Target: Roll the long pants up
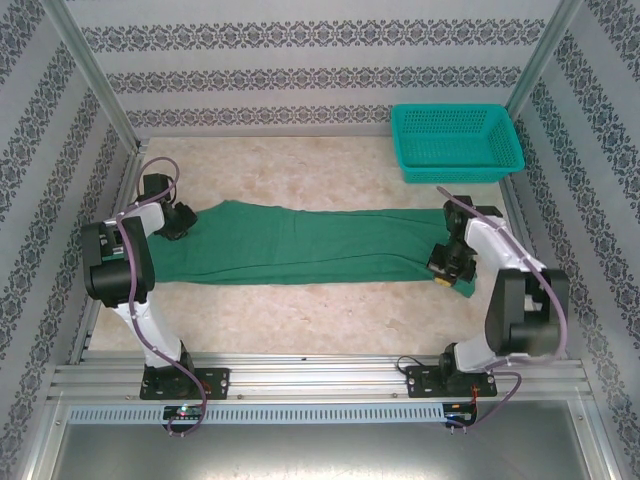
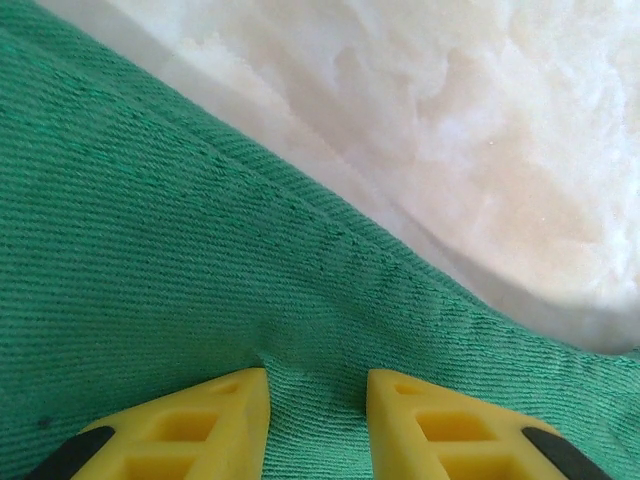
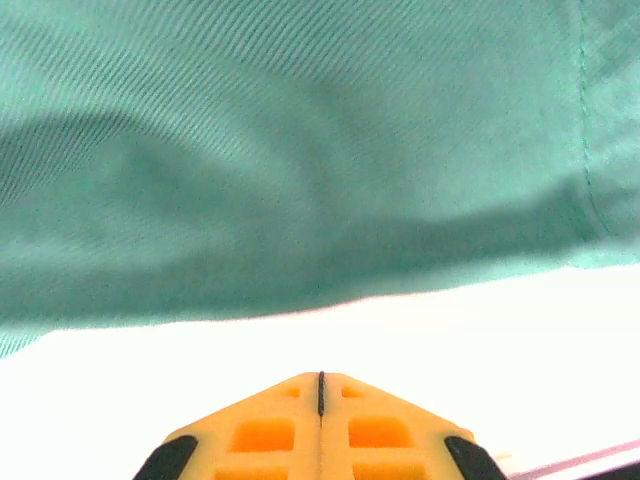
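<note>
1 pair of long pants (image 1: 300, 245), spread flat lengthwise across the table (image 1: 300, 320), likely ready for rolling from an end; left gripper (image 2: 318, 395) narrowly parted on the cloth at 1 end, right gripper (image 3: 321, 385) closed empty just beside the other.

— Where does the way lie open?
— Bare table (image 1: 300, 320) runs free along the near side of the long pants (image 1: 300, 245), and behind them at centre.
— And blocked?
— A teal basket (image 1: 455, 145) fills the far right corner; patterned walls (image 1: 40, 150) close three sides.
</note>
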`<action>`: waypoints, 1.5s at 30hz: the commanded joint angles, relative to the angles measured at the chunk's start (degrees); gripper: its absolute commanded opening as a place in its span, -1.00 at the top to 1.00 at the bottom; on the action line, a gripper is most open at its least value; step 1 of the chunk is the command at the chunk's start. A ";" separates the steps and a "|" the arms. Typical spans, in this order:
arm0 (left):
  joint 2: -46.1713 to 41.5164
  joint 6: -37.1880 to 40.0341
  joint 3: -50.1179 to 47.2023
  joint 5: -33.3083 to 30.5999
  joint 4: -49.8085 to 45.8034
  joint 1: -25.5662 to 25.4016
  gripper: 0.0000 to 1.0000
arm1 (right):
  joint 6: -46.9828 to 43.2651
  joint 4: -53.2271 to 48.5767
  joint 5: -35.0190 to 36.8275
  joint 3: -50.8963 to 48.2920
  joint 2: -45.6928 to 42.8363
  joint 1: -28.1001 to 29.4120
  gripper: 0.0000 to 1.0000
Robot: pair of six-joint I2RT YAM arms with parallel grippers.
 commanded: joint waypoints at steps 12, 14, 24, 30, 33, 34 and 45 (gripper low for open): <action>2.24 0.59 0.30 1.44 0.21 -0.70 0.37 | 1.13 3.74 1.12 16.05 18.06 -10.09 0.16; 1.75 0.97 -0.09 1.18 -0.04 -0.70 0.38 | 0.82 3.90 2.12 19.32 20.86 -10.86 0.15; -0.52 2.65 -2.32 -0.82 -0.86 -0.62 0.46 | -0.33 4.91 4.99 26.63 28.51 -13.58 0.09; -0.48 2.84 -1.28 -0.42 -1.54 -0.62 0.49 | -1.22 5.22 6.14 29.60 31.47 -14.80 0.02; -0.49 2.92 -0.92 0.20 -1.74 -0.61 0.51 | -1.81 6.12 6.05 30.00 31.68 -15.62 0.02; -0.53 2.92 -0.95 0.12 -1.74 -0.64 0.51 | -2.02 6.33 6.63 29.89 31.83 -15.64 -0.04; -0.39 2.82 -0.91 -0.43 -2.09 -0.62 0.69 | -2.80 11.23 5.09 30.34 33.22 -16.91 1.00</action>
